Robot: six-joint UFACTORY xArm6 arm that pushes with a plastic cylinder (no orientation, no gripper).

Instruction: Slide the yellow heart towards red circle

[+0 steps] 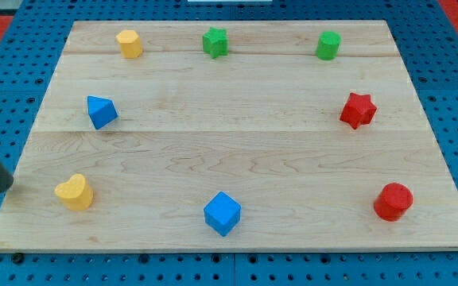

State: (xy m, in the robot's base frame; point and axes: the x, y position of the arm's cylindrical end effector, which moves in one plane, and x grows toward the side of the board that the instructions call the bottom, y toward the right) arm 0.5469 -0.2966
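While beside yellow heart (75, 191), my tip (3, 188) touches nothing.

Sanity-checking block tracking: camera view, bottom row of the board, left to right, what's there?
My tip at the left edge → yellow heart → blue cube → red circle.

The yellow heart (75, 191) is lying flat on the wooden board near its lower-left corner, its lobes pointing toward the view's left and its top face showing a lighter yellow than its sides. The red circle (393, 201), a short upright cylinder, is sitting near the board's lower-right corner, at about the same height in the view as the heart. The two are resting well apart, at opposite ends of the board's near edge, and neither is touching any other block.
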